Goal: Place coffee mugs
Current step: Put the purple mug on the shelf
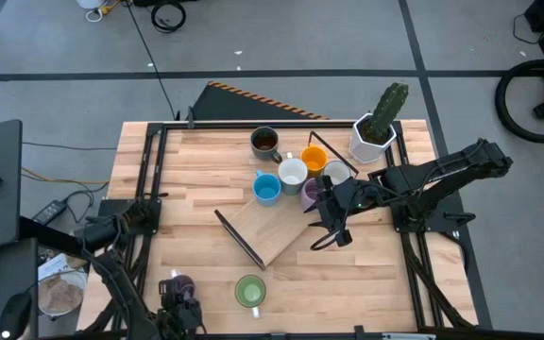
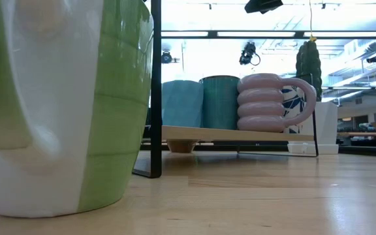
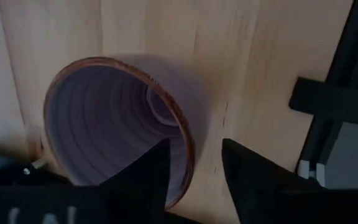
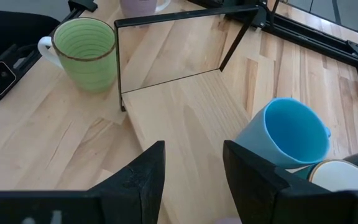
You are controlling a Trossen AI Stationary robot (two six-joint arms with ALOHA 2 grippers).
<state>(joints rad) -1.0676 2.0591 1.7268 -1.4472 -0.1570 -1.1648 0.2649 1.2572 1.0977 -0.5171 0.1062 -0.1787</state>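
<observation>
Purple mug's (image 3: 117,124) rim sits between left end effector (image 3: 194,168) fingers.

Green mug (image 2: 64,104) cropped by low view's left and top edges. Purple mug (image 3: 120,127) partly hidden behind left claw (image 3: 194,165), handle visible.

Glossy ribbed glaze is shown on the green mug (image 4: 86,53). The table (image 1: 366,264) is pale, smooth wood, and the rack frame (image 4: 166,18) before the right gripper (image 4: 191,168) is matt black metal.
</observation>
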